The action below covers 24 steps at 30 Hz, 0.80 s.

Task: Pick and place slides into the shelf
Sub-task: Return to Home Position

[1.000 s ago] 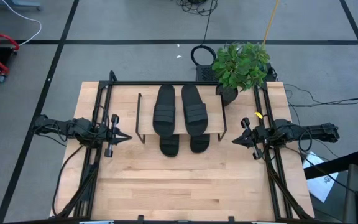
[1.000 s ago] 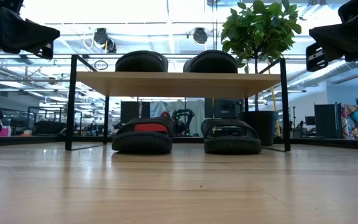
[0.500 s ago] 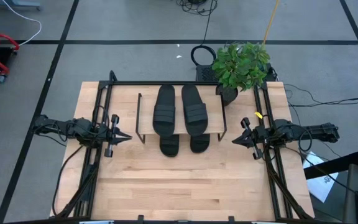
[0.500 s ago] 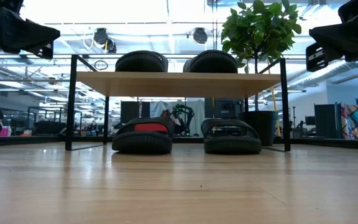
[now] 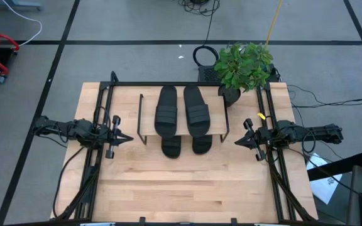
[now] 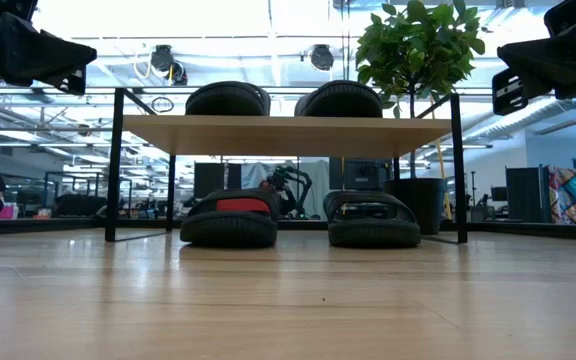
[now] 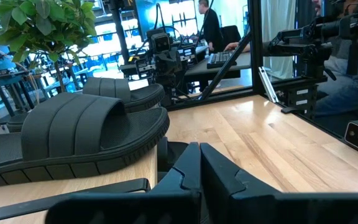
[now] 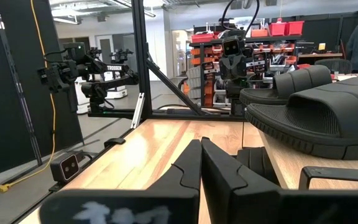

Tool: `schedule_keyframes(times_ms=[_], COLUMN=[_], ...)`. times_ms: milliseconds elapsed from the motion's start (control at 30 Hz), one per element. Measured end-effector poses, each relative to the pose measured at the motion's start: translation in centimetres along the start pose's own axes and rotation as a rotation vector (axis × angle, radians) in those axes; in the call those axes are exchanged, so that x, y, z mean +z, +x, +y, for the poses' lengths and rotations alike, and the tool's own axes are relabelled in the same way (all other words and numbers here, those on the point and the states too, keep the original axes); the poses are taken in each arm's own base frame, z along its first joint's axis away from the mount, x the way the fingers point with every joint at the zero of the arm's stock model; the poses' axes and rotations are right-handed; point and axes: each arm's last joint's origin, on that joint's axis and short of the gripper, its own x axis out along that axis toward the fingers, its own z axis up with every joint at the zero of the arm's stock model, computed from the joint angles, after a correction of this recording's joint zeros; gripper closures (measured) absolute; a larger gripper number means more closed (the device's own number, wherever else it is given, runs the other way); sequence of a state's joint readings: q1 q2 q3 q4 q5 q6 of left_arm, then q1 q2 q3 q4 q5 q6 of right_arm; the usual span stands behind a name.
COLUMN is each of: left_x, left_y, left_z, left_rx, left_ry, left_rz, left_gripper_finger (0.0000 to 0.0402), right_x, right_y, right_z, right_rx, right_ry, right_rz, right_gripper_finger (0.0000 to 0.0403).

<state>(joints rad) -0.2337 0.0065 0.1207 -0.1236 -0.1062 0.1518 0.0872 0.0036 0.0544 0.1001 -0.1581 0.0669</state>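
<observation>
Black slides (image 5: 167,112) fill the shelf (image 6: 288,135) between left tool (image 5: 129,139), right tool (image 5: 236,142).

Shelf (image 6: 288,135): middle of worktop (image 5: 187,188), toward the back.
On top: two slides (image 5: 166,112), side by side.
Underneath: two more slides (image 5: 171,145), side by side.
Back right: plant (image 5: 242,64).

Both arms (image 5: 74,130) matte blk w/ looped blk cables (image 5: 44,125).

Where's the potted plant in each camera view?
High view: potted plant at the table's back right corner, beside the shelf.
Low view: rising behind the shelf's right end.
Left wrist view: leaves beyond the slides.
Right wrist view: not in it.
Shared landmark: the shelf.
</observation>
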Motion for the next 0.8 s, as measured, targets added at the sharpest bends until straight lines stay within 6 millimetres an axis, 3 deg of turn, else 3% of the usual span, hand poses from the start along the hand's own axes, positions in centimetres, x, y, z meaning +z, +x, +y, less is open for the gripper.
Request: schedule_keyframes(times_ms=[433, 800], left_x=[0.0, 0.0], left_y=[0.0, 0.0], left_z=[0.0, 0.0], left_rx=[0.0, 0.0], left_ry=[0.0, 0.0], left_rz=[0.0, 0.0], left_gripper_finger=[0.0374, 0.0395], right_x=[0.0, 0.0], right_y=[0.0, 0.0], right_z=[0.0, 0.0], right_rx=[0.0, 0.0], right_ry=[0.0, 0.0], right_rz=[0.0, 0.0], right_gripper_finger=[0.0403, 0.0403])
